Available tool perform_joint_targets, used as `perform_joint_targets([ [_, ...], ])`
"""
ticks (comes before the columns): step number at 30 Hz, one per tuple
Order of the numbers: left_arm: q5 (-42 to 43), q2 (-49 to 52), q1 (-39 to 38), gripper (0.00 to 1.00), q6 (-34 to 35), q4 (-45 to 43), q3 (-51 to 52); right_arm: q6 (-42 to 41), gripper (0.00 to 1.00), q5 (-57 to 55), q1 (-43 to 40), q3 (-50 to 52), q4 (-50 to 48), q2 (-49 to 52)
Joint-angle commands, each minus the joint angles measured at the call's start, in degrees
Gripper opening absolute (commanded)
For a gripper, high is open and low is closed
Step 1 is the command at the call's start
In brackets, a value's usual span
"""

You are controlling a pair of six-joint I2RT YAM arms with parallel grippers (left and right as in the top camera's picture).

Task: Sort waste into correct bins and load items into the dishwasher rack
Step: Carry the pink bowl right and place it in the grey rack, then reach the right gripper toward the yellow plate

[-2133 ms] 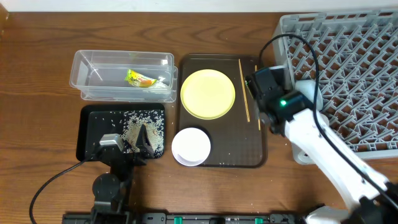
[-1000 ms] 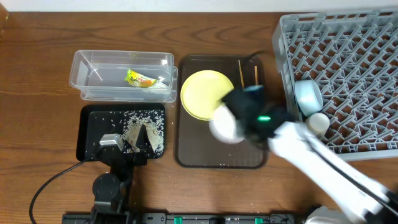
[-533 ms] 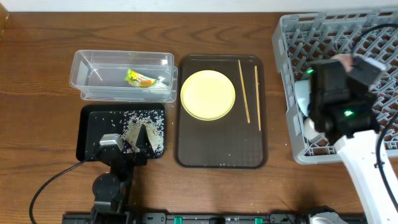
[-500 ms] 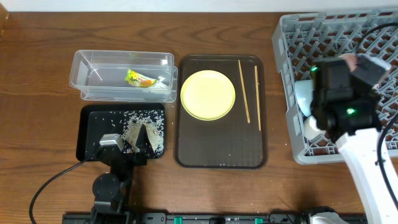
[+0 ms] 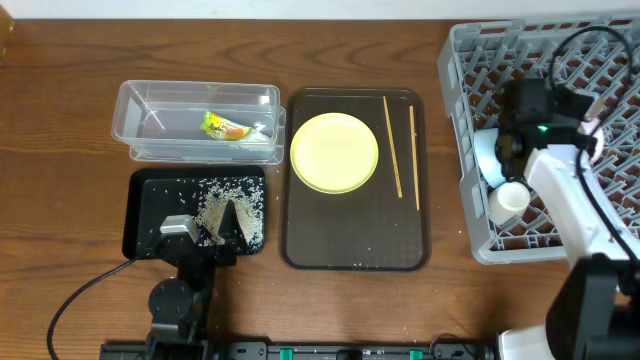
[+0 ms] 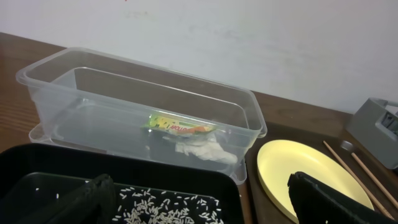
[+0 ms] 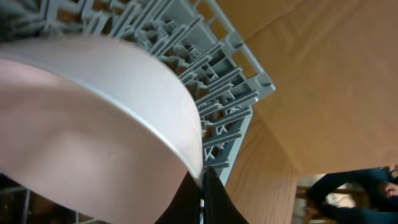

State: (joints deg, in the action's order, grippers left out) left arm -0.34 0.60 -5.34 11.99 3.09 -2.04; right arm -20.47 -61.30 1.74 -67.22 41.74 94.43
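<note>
White bowl (image 5: 507,200): lying tilted in the dishwasher rack (image 5: 560,50), to the right of the light blue bowl (image 5: 485,155). Pinched at the rim by the right gripper (image 7: 200,186), jaws nearly together. Probably light, stiff, slick, breakable; best held by the rim.

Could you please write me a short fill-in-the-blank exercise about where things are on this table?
1. The snack wrapper lies in the clear ___.
2. The two chopsticks lie beside the yellow ___.
3. The rice scraps lie in the black ___.
4. The white bowl sits in the grey ___.
Missing words: tub; plate; tray; rack.
</note>
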Motion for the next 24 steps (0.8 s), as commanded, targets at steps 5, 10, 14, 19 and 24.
perform_joint_targets([
  [5, -0.26, -0.37, 0.31, 0.91, -0.13, 0.92, 1.81, 0.76, 0.31, -1.66, 6.93, -0.44, 4.00, 0.33],
  [10, -0.26, -0.37, 0.31, 0.91, -0.13, 0.92, 1.81, -3.15, 0.61, -0.61, 10.10, -0.48, 7.80, -1.88],
  [14, -0.26, -0.37, 0.31, 0.91, -0.13, 0.92, 1.81, -3.26, 0.59, 15.30, 12.83, -1.66, 9.46, -7.87],
  [19, -0.26, -0.37, 0.31, 0.91, -0.13, 0.92, 1.81, -3.23, 0.52, 54.34, 17.00, -2.49, 8.72, -14.99],
  [24, -0.26, -0.37, 0.31, 0.91, -0.13, 0.92, 1.81, -4.02, 0.52, 76.15, 23.56, -1.60, 4.02, -14.58],
])
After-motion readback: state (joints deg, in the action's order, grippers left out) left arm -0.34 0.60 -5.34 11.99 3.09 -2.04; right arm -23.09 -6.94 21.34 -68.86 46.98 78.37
